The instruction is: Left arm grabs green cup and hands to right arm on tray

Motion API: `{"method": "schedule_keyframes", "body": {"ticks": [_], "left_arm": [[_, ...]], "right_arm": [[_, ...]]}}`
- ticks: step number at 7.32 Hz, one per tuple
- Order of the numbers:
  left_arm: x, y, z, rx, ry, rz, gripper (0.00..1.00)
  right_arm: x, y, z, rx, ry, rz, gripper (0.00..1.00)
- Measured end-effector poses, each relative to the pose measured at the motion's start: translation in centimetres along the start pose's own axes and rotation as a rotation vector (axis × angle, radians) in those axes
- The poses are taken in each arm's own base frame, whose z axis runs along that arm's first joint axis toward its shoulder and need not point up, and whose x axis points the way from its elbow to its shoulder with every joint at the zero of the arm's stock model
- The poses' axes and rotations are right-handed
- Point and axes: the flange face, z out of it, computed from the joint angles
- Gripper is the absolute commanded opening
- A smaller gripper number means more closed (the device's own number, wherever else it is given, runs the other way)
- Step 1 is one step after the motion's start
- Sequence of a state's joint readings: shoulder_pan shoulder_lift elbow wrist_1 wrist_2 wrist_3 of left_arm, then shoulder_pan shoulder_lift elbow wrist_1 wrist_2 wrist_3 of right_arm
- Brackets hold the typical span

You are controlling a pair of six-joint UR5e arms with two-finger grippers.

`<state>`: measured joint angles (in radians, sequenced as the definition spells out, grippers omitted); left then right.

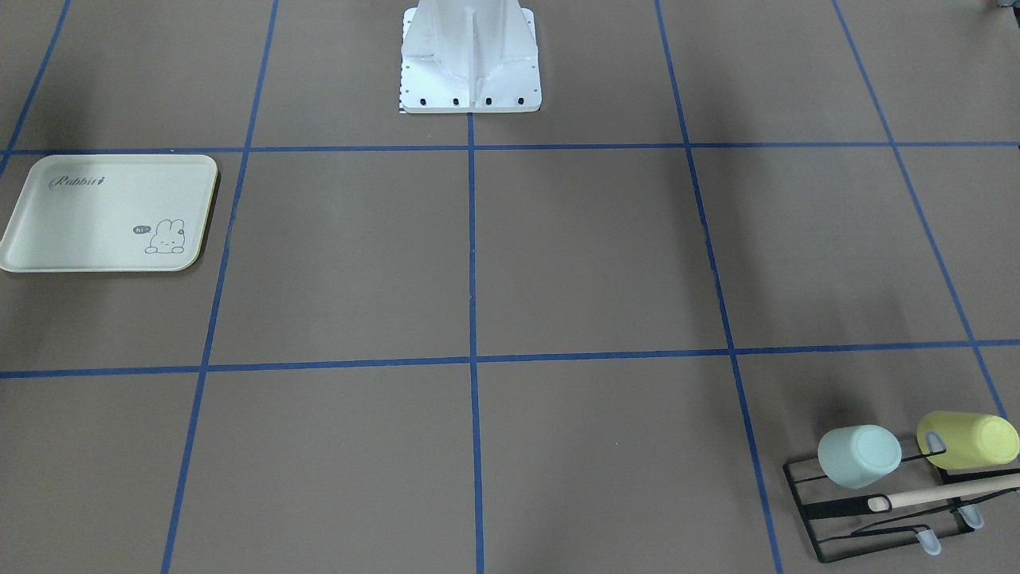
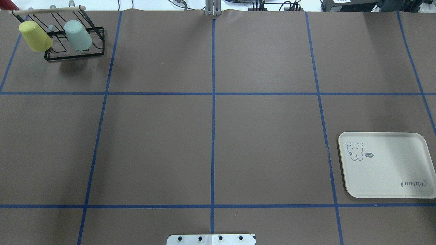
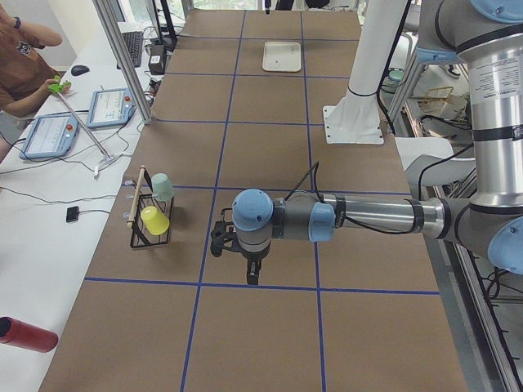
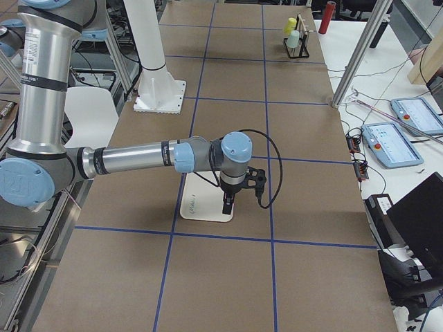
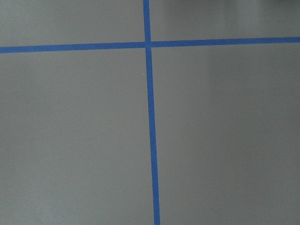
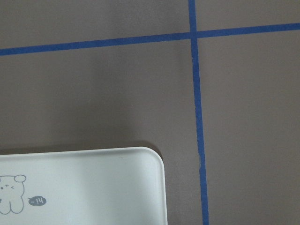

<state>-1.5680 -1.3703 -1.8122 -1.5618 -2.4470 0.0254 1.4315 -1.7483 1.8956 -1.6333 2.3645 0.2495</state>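
The pale mint green cup [image 1: 859, 456] hangs mouth-down on a black wire rack [image 1: 845, 522], beside a yellow-green cup [image 1: 968, 440]; it also shows in the overhead view [image 2: 78, 35]. The cream tray [image 2: 388, 170] lies flat and bare on the robot's right side. The left gripper [image 3: 252, 273] shows only in the exterior left view, pointing down over the table a short way from the rack; I cannot tell if it is open. The right gripper [image 4: 227, 206] shows only in the exterior right view, pointing down over the tray [image 4: 201, 204]; its state is unclear too.
A wooden rod [image 1: 948, 494] runs along the rack's top. A white post [image 1: 470, 60] stands at the table's middle edge. Blue tape lines grid the brown table. A red bottle [image 3: 24, 335] and tablets [image 3: 49, 135] lie on the side bench.
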Motion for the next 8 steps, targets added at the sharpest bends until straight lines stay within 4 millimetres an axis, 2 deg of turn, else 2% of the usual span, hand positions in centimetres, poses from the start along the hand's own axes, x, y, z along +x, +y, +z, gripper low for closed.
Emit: {"method": "schedule_keyframes", "body": {"ticks": [3,5,6,7,8], "left_arm": [[1.8,-0.7,-1.3,0.027,0.014,0.023,1.00],[3.6,-1.1,-2.6,0.053,0.018,-0.032,1.00],[5.1,-1.9,-3.0,0.060,0.018,-0.034,1.00],[7.5,-3.7,-3.0,0.060,0.020,-0.014,1.00],[10.8,-6.0,-2.5,0.053,0.022,0.008,1.00]], "right_arm": [[-0.1,0.0,0.1,-0.005,-0.013,0.004,1.00],[0.0,-0.1,0.2,-0.005,-0.014,0.004,1.00],[-0.1,-0.2,0.2,0.004,-0.017,-0.007,1.00],[-0.2,-0.4,0.2,0.026,-0.022,-0.033,1.00],[-0.2,-0.7,0.6,0.049,-0.028,-0.063,1.00]]}}
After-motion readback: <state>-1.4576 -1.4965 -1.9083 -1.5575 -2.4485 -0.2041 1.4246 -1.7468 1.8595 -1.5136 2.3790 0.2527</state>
